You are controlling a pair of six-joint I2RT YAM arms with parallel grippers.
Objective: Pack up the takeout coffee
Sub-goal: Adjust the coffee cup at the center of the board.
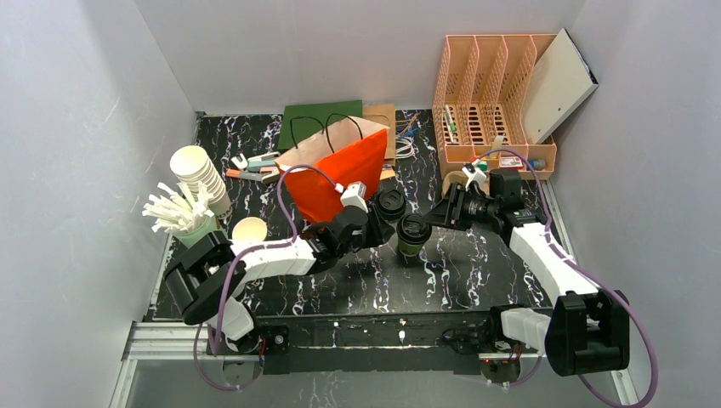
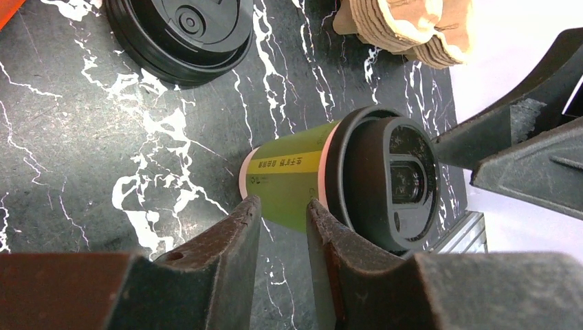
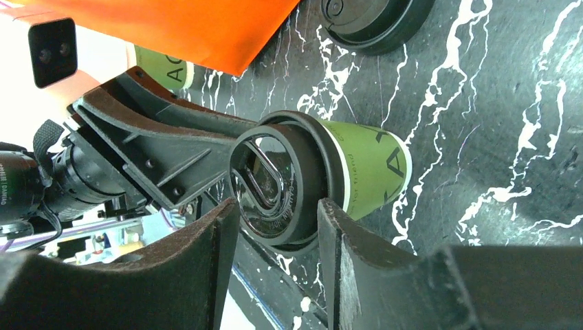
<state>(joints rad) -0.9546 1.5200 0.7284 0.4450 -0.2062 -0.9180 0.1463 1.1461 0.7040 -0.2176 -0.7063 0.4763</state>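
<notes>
The takeout coffee (image 1: 413, 234) is a dark green cup with a black lid, standing upright on the black marble table (image 1: 476, 272) in front of the orange bag. My left gripper (image 1: 380, 226) is just left of it and my right gripper (image 1: 437, 216) just right of it. In the left wrist view the cup (image 2: 292, 182) sits just past my left gripper (image 2: 282, 205), whose jaws stand slightly apart with part of the cup showing between them. In the right wrist view the lid (image 3: 278, 185) lies just beyond my right gripper (image 3: 278, 210), whose jaws are apart and empty.
An open orange paper bag (image 1: 336, 170) stands behind the cup, with a loose black lid (image 1: 391, 202) beside it. A lidless green cup (image 1: 250, 229), a stack of white cups (image 1: 200, 174) and a cup of white sticks (image 1: 180, 217) are at the left. A peach file rack (image 1: 493, 93) stands back right.
</notes>
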